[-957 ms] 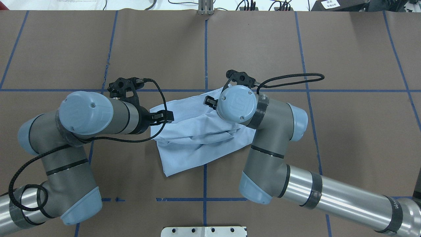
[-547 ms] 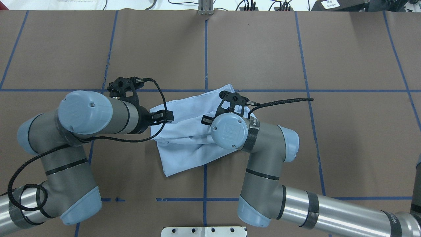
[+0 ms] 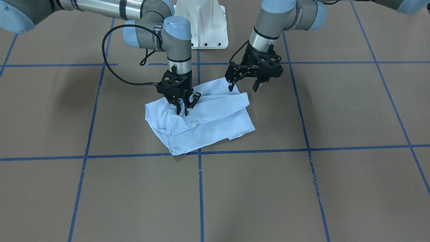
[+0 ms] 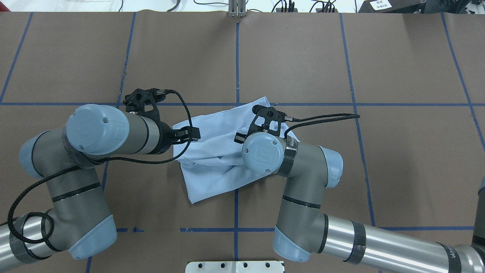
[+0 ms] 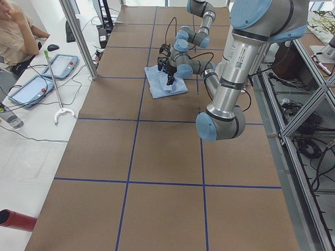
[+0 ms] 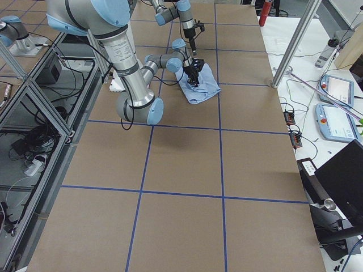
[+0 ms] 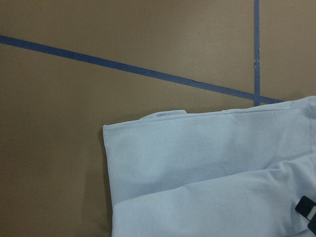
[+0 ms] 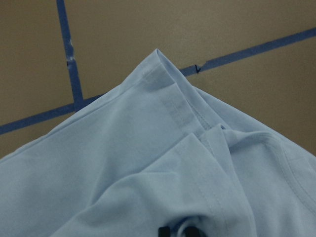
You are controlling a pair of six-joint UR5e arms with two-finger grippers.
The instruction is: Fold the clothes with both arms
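The left gripper (image 3: 243, 88) hangs just above the left edge of the T-shirt (image 3: 215, 126), its fingers spread wide and holding nothing. The light blue shirt lies in a rumpled, partly folded heap near the middle of the brown table (image 3: 336, 188), beside a crossing of blue tape lines (image 3: 302, 149). To the right, the right gripper (image 3: 183, 112) points straight down onto the cloth, its fingers still partly open, closing on a fold of the top layer.

Brown-covered table (image 4: 295, 57), blue tape grid (image 4: 237, 57). Light blue T-shirt (image 4: 208, 178) lies rumpled near centre. White base plate (image 4: 235, 266) at the 6 o'clock edge, overhead view.
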